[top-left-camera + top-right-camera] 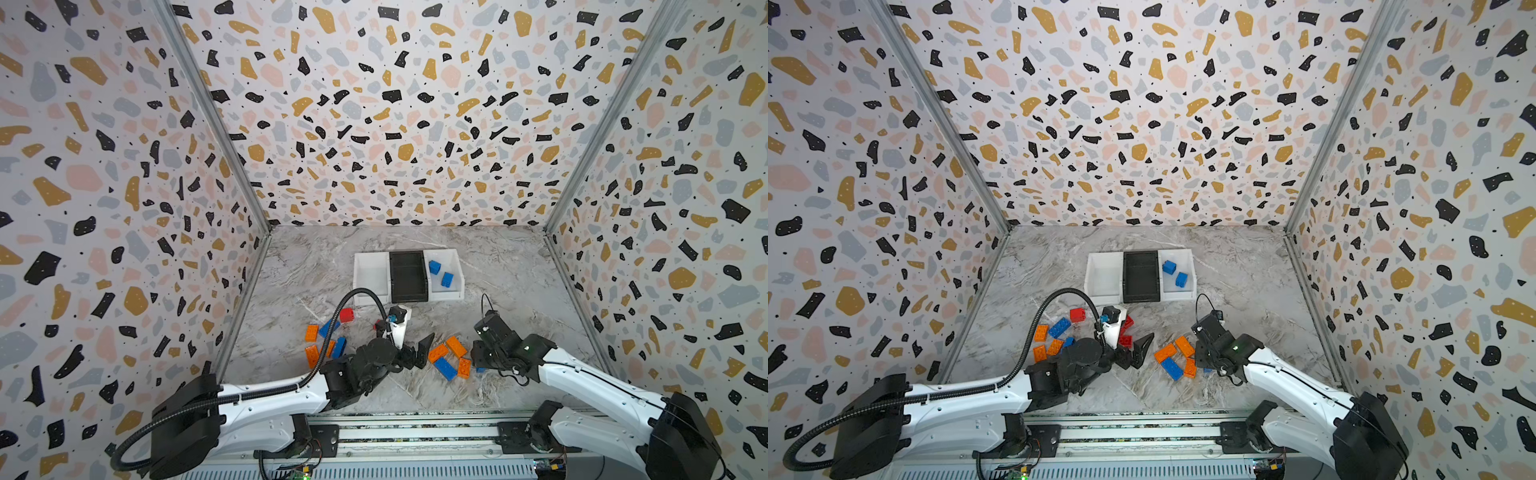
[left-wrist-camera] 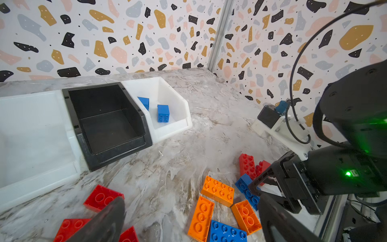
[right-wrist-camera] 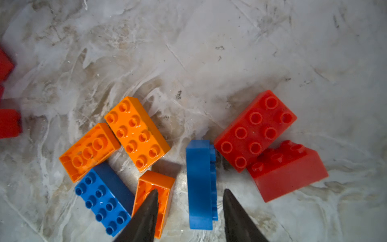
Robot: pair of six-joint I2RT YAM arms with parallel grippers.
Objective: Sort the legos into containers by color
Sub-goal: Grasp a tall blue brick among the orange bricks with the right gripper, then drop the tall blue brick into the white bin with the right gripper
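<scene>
My right gripper [image 3: 190,193] hangs low over the right-hand heap of legos, open, its fingers straddling a blue brick [image 3: 200,184] that lies on its side. A gap shows on both sides of the brick. One finger hangs over an upturned orange brick [image 3: 165,182]. My left gripper [image 1: 417,353] is wide open near the table's middle and holds nothing. Three containers stand in a row at the back: a white bin [image 1: 370,276], a black bin [image 1: 408,276] and a white bin [image 1: 455,291] holding two blue bricks [image 1: 434,267].
Orange, blue and red bricks [image 1: 311,332] lie scattered at the left, partly under the left arm's cable. Two red bricks [image 3: 254,130] lie right beside the straddled blue one. Orange and blue bricks [image 1: 445,368] fill the gap between the two grippers.
</scene>
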